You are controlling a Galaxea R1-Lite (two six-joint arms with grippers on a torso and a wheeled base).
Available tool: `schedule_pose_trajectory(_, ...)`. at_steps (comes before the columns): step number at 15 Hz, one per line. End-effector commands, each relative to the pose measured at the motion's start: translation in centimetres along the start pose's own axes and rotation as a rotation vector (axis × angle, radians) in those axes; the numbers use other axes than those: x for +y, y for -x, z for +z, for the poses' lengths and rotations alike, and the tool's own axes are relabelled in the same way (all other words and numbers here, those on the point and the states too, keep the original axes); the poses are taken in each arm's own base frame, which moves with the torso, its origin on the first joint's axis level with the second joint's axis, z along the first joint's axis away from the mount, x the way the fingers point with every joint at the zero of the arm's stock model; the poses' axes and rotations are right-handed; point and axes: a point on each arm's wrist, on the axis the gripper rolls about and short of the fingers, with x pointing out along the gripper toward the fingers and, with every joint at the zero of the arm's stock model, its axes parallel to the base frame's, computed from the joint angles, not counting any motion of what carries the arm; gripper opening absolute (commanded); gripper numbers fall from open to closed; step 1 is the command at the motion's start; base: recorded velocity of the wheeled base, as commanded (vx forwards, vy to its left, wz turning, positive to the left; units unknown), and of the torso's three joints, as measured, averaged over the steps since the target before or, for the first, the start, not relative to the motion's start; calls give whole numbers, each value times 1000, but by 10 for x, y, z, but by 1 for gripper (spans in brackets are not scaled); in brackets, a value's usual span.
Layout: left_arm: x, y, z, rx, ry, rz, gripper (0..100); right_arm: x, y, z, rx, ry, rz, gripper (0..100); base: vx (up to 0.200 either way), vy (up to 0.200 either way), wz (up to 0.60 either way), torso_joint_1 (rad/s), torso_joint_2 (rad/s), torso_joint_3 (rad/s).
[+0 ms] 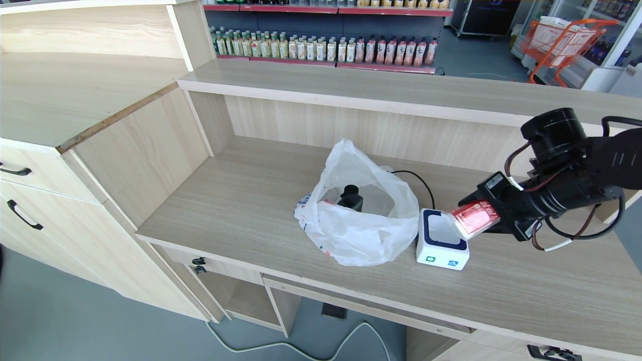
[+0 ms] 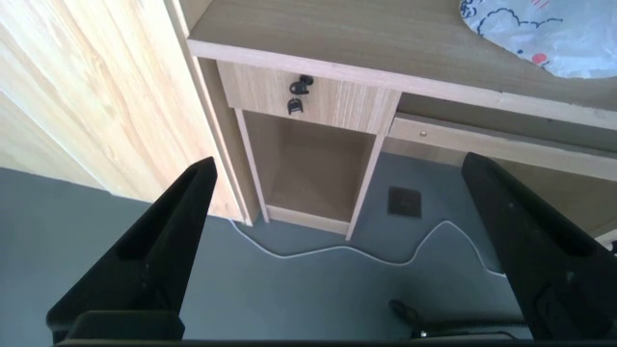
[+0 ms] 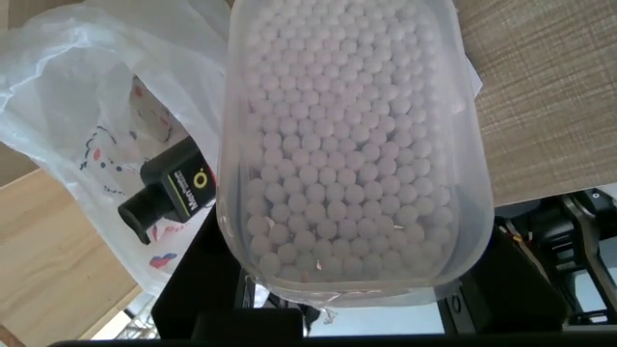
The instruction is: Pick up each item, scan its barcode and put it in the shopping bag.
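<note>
Above the scanner [image 1: 442,239], right tool [image 1: 489,216] grips swab box [image 1: 474,217] (red label showing).

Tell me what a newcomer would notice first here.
The right gripper clamps a clear box of cotton swabs with a red label just over the white scanner. Beside it, the open white shopping bag already holds a black bottle. The left gripper hangs open below the front edge of the counter.

shop, drink shelves [image 1: 326,49], checkout counter [image 1: 241,200], orange trolley [image 1: 567,36]
</note>
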Motion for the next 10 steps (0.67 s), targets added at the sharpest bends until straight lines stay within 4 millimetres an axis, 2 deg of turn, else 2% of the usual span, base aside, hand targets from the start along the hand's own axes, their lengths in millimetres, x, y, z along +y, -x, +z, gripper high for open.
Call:
schedule_pose_trajectory(1, 0, 0, 0, 0, 0, 0, 100, 0, -1, 0, 3, 0, 0, 0, 0, 0, 0, 0, 0, 0)
schedule_pose_trajectory(6, 0, 0, 0, 0, 0, 0, 100, 1, 4, 0, -8, 59, 13, 0, 0, 0, 0, 0, 0, 0)
schedule_pose_trajectory(7, 0, 0, 0, 0, 0, 0, 100, 5, 21, 1, -57, 176, 66, 0, 0, 0, 0, 0, 0, 0)
schedule_pose_trajectory(9, 0, 0, 0, 0, 0, 0, 100, 10, 37, 2, -200, 321, 144, 0, 0, 0, 0, 0, 0, 0)
schedule_pose_trajectory(10, 0, 0, 0, 0, 0, 0, 100, 12, 45, 2, -322, 506, 203, 0, 0, 0, 0, 0, 0, 0)
